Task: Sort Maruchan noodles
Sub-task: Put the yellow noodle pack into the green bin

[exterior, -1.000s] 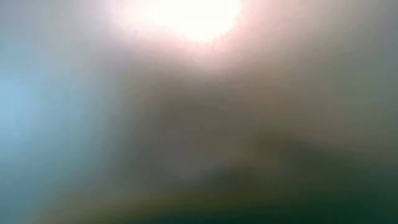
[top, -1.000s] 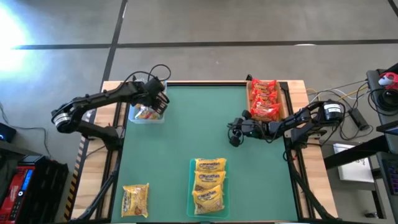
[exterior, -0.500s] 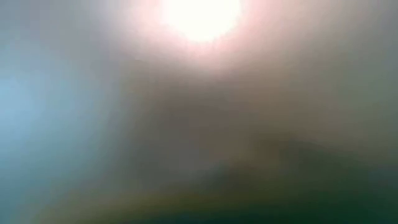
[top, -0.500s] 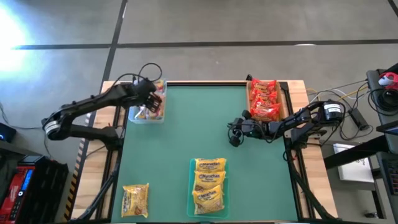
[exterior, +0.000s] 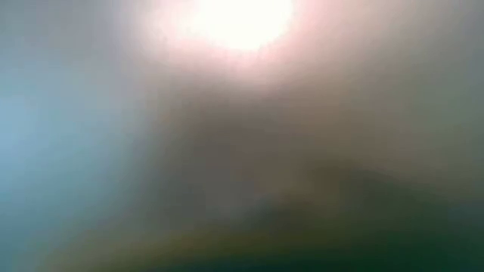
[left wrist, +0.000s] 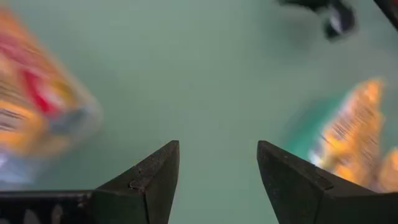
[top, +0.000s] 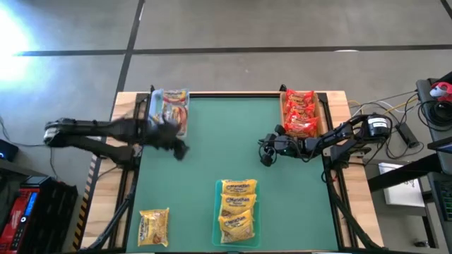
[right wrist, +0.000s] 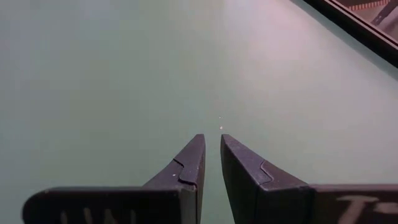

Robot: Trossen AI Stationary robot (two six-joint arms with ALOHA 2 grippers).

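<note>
Green table (top: 205, 162), largest thing in the high view. Left arm has swung off the far-left clear tray (top: 169, 113) since half a second ago and now hangs high and blurred across the table's left edge. Left gripper (top: 176, 147) sits over bare mat just near side of that tray; jaws stand well apart, nothing between them, fingers (left wrist: 149, 180) over green surface. Orange-and-white packets (top: 171, 107) lie in the tray, now uncovered. Right arm unchanged at the right edge. Right gripper (top: 267, 154) rests low on the mat near the tan tray (top: 324, 113) of red packets (top: 300, 113); jaws nearly closed, a thin slit, empty. Yellow packets (top: 238, 210) stacked in near-centre tray. Single yellow packet (top: 155, 227) at near-left corner. Low view shows only haze.
</note>
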